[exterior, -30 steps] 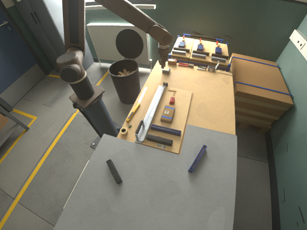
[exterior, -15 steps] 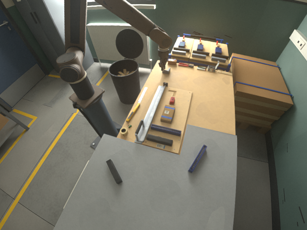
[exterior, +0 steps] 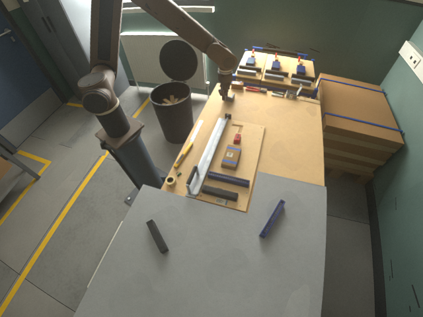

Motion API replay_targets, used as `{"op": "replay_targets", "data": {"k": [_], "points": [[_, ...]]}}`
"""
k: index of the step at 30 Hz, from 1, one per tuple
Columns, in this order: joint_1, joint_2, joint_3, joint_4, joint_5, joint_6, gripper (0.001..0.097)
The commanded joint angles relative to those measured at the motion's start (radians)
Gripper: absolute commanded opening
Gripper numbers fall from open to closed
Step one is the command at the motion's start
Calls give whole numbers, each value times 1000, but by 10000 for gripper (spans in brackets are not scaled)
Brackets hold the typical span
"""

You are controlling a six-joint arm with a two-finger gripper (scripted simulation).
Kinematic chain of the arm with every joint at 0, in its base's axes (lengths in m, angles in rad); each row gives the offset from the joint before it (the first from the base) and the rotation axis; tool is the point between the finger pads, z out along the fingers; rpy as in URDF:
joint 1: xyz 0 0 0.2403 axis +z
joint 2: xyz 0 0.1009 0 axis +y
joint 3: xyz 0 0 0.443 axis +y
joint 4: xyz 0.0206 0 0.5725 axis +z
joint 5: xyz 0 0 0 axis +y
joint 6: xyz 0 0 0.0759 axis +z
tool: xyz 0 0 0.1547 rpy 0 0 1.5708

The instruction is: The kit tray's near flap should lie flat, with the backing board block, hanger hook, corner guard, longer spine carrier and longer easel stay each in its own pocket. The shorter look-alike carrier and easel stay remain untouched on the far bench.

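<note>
The kit tray (exterior: 228,163) lies on the wooden bench with its long grey flap (exterior: 208,156) along its left side. In its pockets sit a red hanger hook (exterior: 237,138), a cardboard backing board block (exterior: 231,157), a long blue spine carrier (exterior: 228,179) and a long black easel stay (exterior: 219,192). One L-shaped pocket (exterior: 239,127) at the tray's far end is empty. The small grey corner guard (exterior: 229,98) rests on the wooden bench beyond the tray. A shorter black stay (exterior: 157,235) and a shorter blue carrier (exterior: 272,218) lie on the grey bench. My gripper (exterior: 225,97) is down at the corner guard, its fingers narrowed but holding nothing.
Behind the bench stand finished kit trays (exterior: 276,70) and a stack of cardboard boxes (exterior: 357,119) to the right. Pliers (exterior: 255,89) and small parts lie near the gripper. A bin (exterior: 171,105) stands left of the bench, and a yellow knife (exterior: 187,145) and tape roll (exterior: 170,180) lie beside the flap.
</note>
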Motion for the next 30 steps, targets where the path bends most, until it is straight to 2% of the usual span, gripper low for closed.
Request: {"op": "replay_targets", "data": {"k": [1, 12, 23, 30], "points": [[0, -1, -1, 0, 0, 0, 300], [0, -1, -1, 0, -1, 0, 300], [0, 0, -1, 0, -1, 0, 90], [0, -3, -1, 0, 2, 0, 80]]}}
